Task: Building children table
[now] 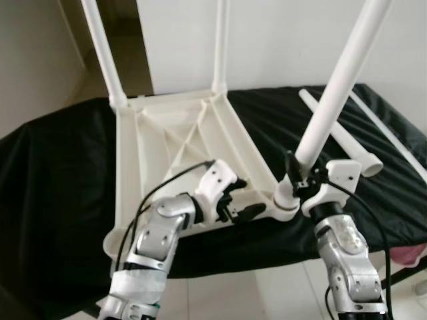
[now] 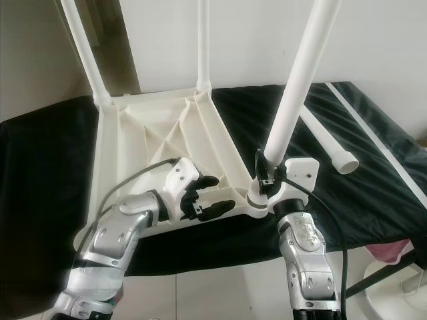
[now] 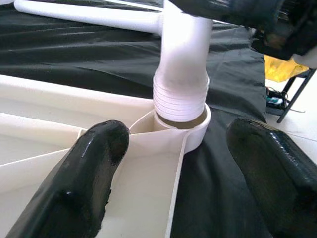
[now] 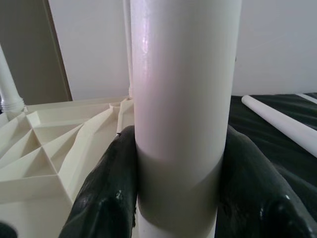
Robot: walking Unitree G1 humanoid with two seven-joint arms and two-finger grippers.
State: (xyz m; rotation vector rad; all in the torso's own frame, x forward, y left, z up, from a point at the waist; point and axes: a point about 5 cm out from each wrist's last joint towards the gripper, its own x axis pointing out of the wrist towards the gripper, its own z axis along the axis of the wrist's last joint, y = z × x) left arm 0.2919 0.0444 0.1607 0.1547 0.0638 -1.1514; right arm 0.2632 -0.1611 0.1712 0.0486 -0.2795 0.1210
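White plastic everywhere on this bench: the upturned tabletop (image 1: 180, 143) lies underside up on a black cloth (image 1: 60, 193) that drapes the work surface, ribs and corner sockets facing the ceiling. Over at the far left corner, one leg (image 1: 103, 47) stands up out of its socket, and a second leg (image 1: 220, 40) rises from the far corner next to it.

Coming across to the near edge, the left gripper (image 1: 239, 200) sits low against the tabletop's front rim, its silver arm reaching up from below. Its two black fingers (image 3: 86, 173) are spread wide, one resting inside the ribbed tray of the tabletop and the other out over the black cloth, with nothing clamped between them. Straight ahead of them in the left wrist view is the near right corner socket (image 3: 190, 126), with the threaded end of a leg held at its mouth.

That third leg (image 1: 340, 80) leans up and away to the right from the socket. The right gripper (image 1: 293, 181) has it clamped just above the socket, and the right wrist view shows both black fingers (image 4: 106, 193) pressed flat on either side of the white tube.

Further right, a fourth leg (image 1: 340, 137) lies loose on the cloth, well apart from the tabletop, open end toward the robot. Beyond it a thin white rod (image 1: 390, 137) runs along the cloth's right side.
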